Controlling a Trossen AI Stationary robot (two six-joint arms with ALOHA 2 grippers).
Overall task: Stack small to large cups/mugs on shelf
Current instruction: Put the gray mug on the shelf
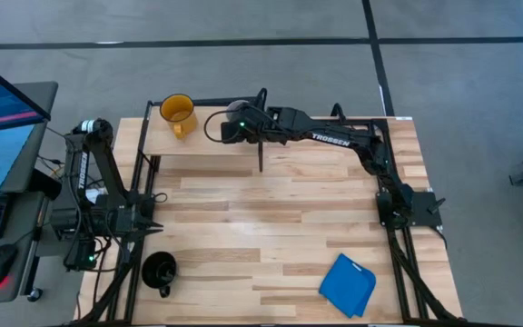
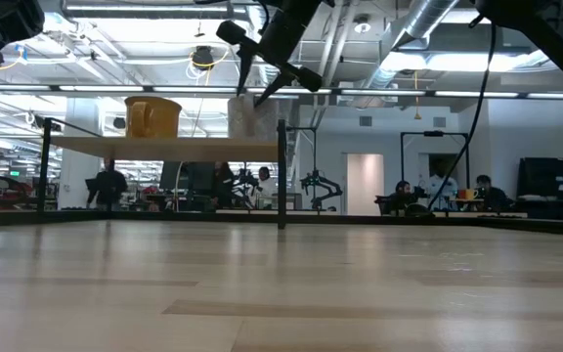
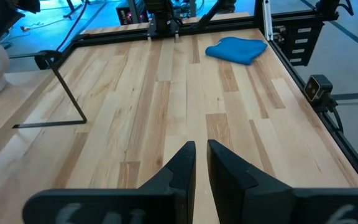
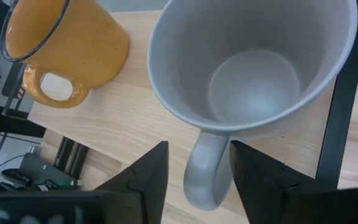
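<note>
The shelf (image 1: 212, 141) stands at the table's far left. On it rest the yellow-orange mug (image 1: 178, 113) and, to its right, the grey-white mug (image 4: 253, 62), both upright on their bases. My right gripper (image 4: 197, 177) reaches over the shelf from the right, pointing down, open. Its fingers stand on either side of the grey-white mug's handle (image 4: 207, 168). In the high view the gripper hides part of that mug. The black mug (image 1: 160, 270) sits on the table near the left edge. My left gripper (image 3: 201, 152) waits there, shut, above the tabletop. My right gripper comes from above with its open fingers (image 4: 263, 180) straddling the grey-white mug's handle (image 4: 211, 149). One finger stands very close to the handle, and I cannot tell whether it touches. The mug stands upright on the shelf (image 2: 164, 145).
A blue folded cloth (image 1: 348, 284) lies near the table's near right corner. The shelf's black post (image 4: 344, 93) stands right beside the grey-white mug. The middle of the slatted tabletop (image 1: 271, 218) is bare wood. People move in the room behind the table.
</note>
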